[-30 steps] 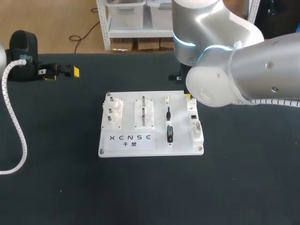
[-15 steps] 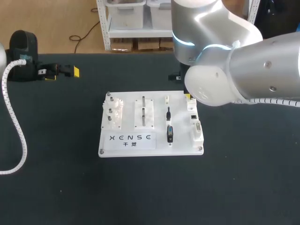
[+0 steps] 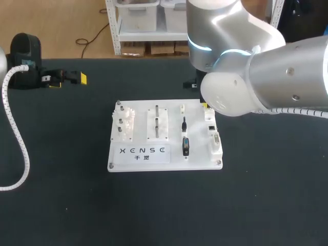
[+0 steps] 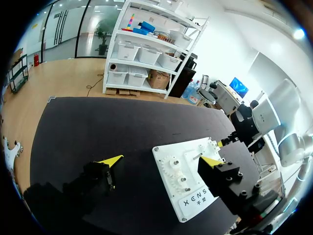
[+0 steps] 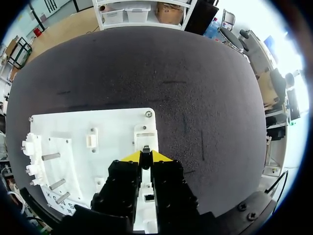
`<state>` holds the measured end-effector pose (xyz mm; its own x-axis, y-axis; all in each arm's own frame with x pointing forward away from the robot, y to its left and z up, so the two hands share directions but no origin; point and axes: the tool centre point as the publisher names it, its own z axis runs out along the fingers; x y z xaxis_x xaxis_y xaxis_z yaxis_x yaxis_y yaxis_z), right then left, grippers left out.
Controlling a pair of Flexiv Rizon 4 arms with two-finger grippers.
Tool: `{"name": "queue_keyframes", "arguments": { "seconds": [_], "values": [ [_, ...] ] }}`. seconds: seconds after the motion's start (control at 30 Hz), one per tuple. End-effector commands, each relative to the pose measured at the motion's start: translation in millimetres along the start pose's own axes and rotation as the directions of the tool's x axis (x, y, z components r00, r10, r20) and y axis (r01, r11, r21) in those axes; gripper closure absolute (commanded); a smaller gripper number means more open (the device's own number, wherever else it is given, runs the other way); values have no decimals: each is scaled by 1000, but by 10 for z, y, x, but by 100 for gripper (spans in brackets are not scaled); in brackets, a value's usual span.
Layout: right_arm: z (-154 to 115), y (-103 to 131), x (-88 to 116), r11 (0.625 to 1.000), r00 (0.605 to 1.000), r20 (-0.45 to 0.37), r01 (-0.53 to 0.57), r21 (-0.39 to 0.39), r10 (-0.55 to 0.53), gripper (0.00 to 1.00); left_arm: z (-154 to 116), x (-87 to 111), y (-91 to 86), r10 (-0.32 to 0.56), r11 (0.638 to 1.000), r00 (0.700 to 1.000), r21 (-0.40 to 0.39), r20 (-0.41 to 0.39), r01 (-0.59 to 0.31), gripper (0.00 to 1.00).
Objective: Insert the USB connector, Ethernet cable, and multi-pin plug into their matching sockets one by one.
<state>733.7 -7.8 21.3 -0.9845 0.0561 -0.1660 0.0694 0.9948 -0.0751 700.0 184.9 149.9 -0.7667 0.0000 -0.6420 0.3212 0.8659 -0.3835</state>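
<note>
Over socket block [image 3: 214,138], right claw [image 5: 145,155] edged left

a black matte counter [image 3: 154,205] spans the head view, evenly lit from above, its far edge running straight across at twelve o'clock; faint scuff streaks mark its surface.

**Three Cameras, One Shared Board**

The head camera looks down from high behind onto the whole dark surface [image 3: 66,179] and the white board [image 3: 165,136]. The left wrist camera sees that board [image 4: 193,183] slantwise from well off. The right wrist camera hangs close above the board [image 5: 112,127].
</note>
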Motion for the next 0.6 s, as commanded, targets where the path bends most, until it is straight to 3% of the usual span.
{"name": "queue_keyframes", "arguments": {
  "seconds": [0.03, 0.6],
  "values": [
    [45, 15, -3, 1000, 1000, -5, -8, 4, 8, 100, 0, 0, 0, 0, 1000, 1000, 0, 0, 0, 0],
    [310, -89, 45, 999, 996, -78, -39, 22, 41, 100, 0, 0, 0, 0, 1000, 1000, 0, 0, 0, 0]
  ]
}}
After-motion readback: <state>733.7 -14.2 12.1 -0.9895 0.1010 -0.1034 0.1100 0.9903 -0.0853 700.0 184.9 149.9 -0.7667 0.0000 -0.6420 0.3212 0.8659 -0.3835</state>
